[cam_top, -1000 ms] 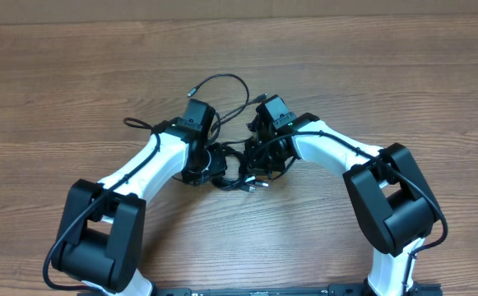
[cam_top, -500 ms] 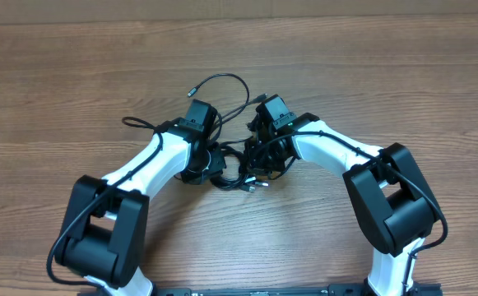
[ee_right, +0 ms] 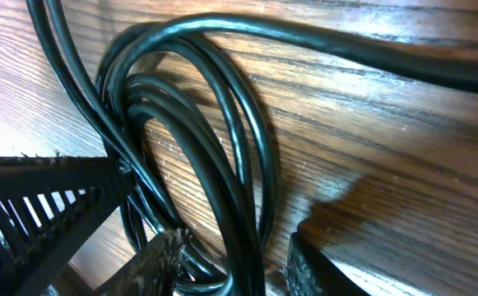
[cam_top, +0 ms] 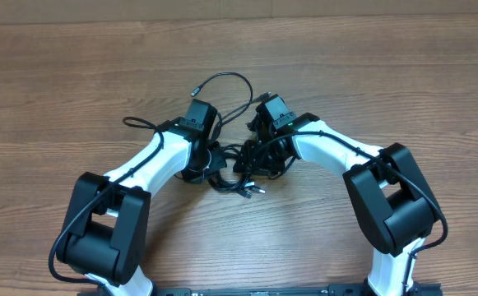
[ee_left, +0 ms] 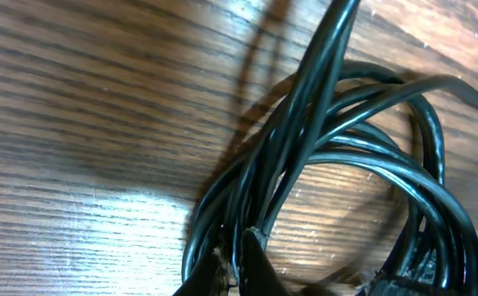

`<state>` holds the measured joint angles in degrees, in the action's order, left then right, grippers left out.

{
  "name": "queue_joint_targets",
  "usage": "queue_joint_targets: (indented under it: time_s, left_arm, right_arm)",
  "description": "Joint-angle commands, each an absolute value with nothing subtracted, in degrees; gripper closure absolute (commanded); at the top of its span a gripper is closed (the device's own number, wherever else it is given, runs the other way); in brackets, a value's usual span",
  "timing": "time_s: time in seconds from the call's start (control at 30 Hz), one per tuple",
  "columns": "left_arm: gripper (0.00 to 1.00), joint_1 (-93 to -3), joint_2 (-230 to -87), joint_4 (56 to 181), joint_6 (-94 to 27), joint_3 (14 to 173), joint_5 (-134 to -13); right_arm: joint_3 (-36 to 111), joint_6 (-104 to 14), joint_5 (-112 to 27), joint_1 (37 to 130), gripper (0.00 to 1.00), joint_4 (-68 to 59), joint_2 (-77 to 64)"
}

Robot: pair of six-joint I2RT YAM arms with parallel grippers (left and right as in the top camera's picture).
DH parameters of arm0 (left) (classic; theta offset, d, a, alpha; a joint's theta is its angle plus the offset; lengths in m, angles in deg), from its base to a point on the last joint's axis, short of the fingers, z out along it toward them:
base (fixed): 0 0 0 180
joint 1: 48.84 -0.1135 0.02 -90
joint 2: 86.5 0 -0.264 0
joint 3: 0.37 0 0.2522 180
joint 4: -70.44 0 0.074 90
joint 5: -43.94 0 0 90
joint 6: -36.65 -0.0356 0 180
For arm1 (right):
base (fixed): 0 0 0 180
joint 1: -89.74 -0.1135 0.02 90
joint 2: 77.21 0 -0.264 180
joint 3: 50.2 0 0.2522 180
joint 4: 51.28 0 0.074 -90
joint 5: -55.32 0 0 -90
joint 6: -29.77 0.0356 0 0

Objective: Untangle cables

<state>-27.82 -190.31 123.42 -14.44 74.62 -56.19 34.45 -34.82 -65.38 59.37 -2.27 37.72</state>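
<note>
The cables (cam_top: 227, 182) lie as a black tangled bundle on the wooden table (cam_top: 370, 74), between my two wrists. One strand loops away to a plug tip (cam_top: 194, 86); another plug (cam_top: 260, 191) sticks out at the near side. My left gripper (cam_top: 212, 161) is at the bundle's left side. In the left wrist view it (ee_left: 237, 261) is shut on a cable strand (ee_left: 321, 66) that rises from between its fingers (ee_left: 259, 267). My right gripper (cam_top: 255, 158) is at the bundle's right side. Its jaws (ee_right: 234, 263) stand open, with cable coils (ee_right: 255, 140) running loosely between them.
Both white arms (cam_top: 152, 160) bend inward from the near table edge and crowd the bundle. A black ribbed part (ee_right: 41, 197) sits close at the left of the right wrist view. Bare wood lies all around the tangle.
My right gripper has opened and let go of the strands. My left gripper has shut on a strand. The bundle and its near plug shifted slightly toward the left and the near side.
</note>
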Motion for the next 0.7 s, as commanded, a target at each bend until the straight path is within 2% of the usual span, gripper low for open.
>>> queue_joint_targets:
  time_s: [0.0, 0.13, 0.23, 0.47, 0.67]
  left_arm:
    - [0.96, -27.97, -189.13, 124.51, -16.78, 76.02, -57.91]
    - [0.96, -28.35, -185.39, 124.69, -16.97, 76.59, -57.98]
    - [0.96, -28.35, -182.79, 124.82, -16.97, 76.59, -58.11]
    - [0.96, -28.35, -178.11, 124.58, -16.95, 76.59, -60.45]
    - [0.96, -28.52, -176.39, 123.83, -16.91, 77.38, -62.46]
  right_arm:
    - [34.02, -34.99, -65.73, 59.43, 0.64, -2.49, 38.34]
    - [34.02, -35.01, -65.75, 59.43, 0.80, -2.51, 38.34]
    - [34.02, -34.99, -65.75, 59.43, 0.87, -2.49, 38.34]
    - [34.02, -34.99, -65.75, 59.43, 0.96, -2.51, 38.34]
    - [34.02, -35.01, -65.75, 59.43, 0.96, -2.49, 38.34]
